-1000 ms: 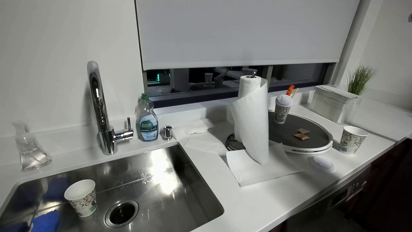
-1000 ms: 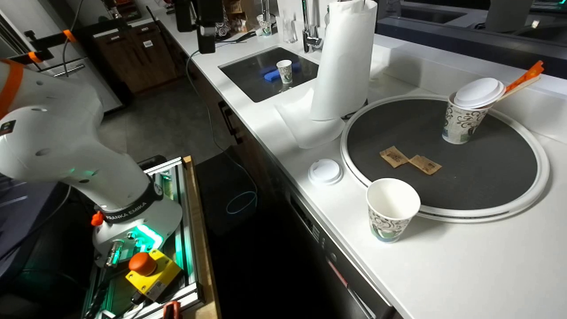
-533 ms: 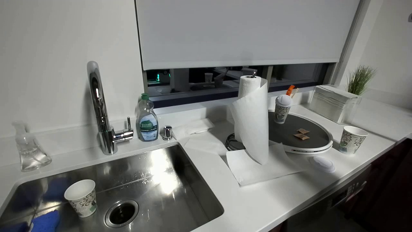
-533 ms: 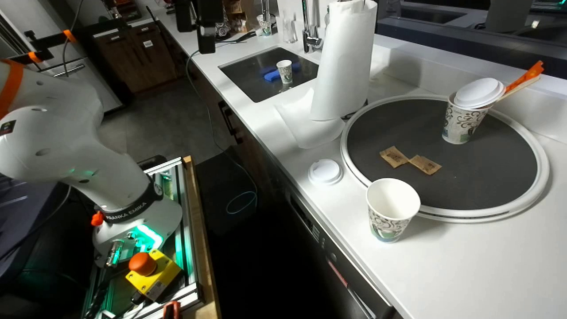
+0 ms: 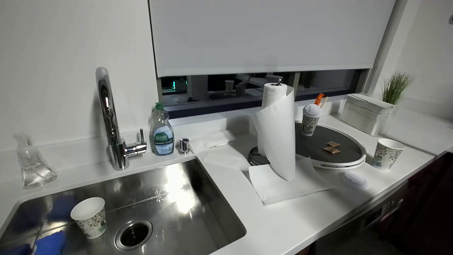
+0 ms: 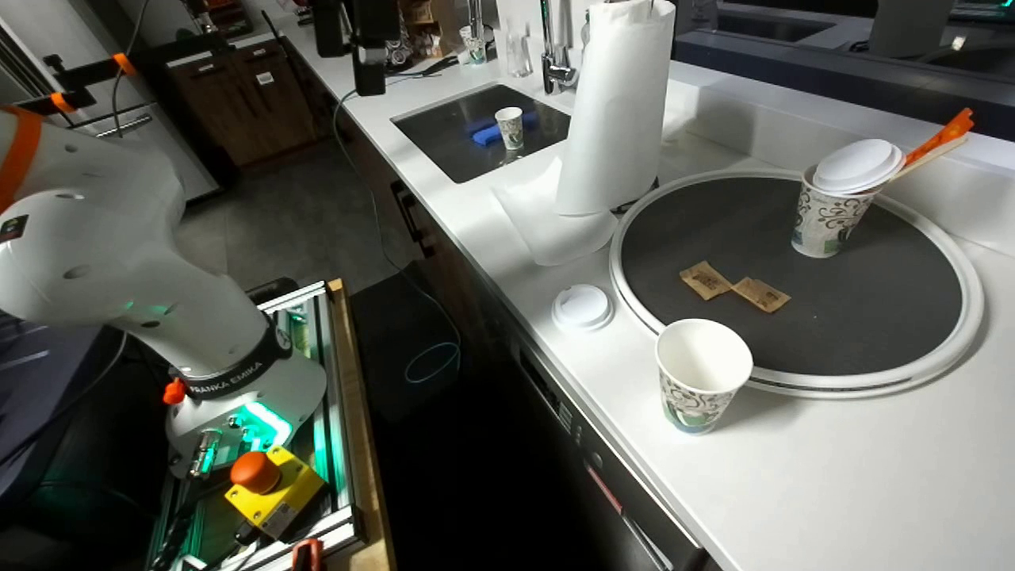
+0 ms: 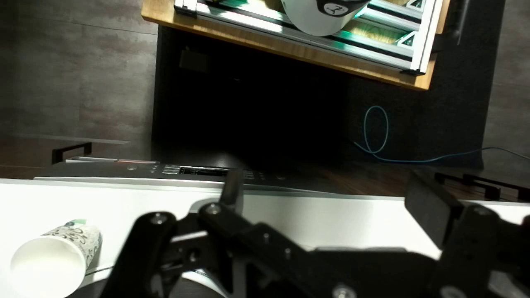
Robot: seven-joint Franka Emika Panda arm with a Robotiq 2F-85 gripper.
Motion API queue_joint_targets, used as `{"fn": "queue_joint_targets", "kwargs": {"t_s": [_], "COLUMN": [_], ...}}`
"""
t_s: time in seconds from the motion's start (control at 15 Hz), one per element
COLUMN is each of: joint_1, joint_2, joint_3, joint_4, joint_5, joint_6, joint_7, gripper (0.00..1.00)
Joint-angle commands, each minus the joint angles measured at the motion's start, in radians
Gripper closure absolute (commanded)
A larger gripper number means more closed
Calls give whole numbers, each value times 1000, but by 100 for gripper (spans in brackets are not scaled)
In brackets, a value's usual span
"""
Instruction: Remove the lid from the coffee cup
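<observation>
An open paper coffee cup (image 6: 698, 400) with grey markings stands upright on the counter near the front edge; it also shows in an exterior view (image 5: 386, 156) and in the wrist view (image 7: 78, 236). A white round lid (image 6: 583, 308) lies flat on the counter beside it, apart from the cup, and shows in an exterior view (image 5: 355, 180). In the wrist view a finger mostly hides the lid (image 7: 199, 205). Another patterned cup (image 6: 829, 218) on the dark round tray has a tilted white lid (image 6: 860, 165) on it. My gripper (image 7: 331, 203) is open and empty, above the counter.
The dark tray (image 6: 745, 206) holds two brown packets (image 6: 733, 285). A tall paper-towel roll (image 5: 277, 131) stands beside it. An orange handle (image 6: 940, 136) and sticks rise by the tray's cup. The sink (image 5: 173, 191) holds another open cup (image 5: 91, 221) and a blue sponge.
</observation>
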Motion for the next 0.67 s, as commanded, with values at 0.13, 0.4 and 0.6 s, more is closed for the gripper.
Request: {"fn": "queue_joint_targets", "kwargs": {"t_s": [0.13,0.4,0.6], "joint_1": [-45,-93,-140], "joint_2": [60,166,246], "joint_3": [31,28,45], "joint_4": [35,117,179], "joint_5": [14,-5,-84], "joint_6": [106,238,304], "joint_7": [179,313,397], "gripper": [0,0,0]}}
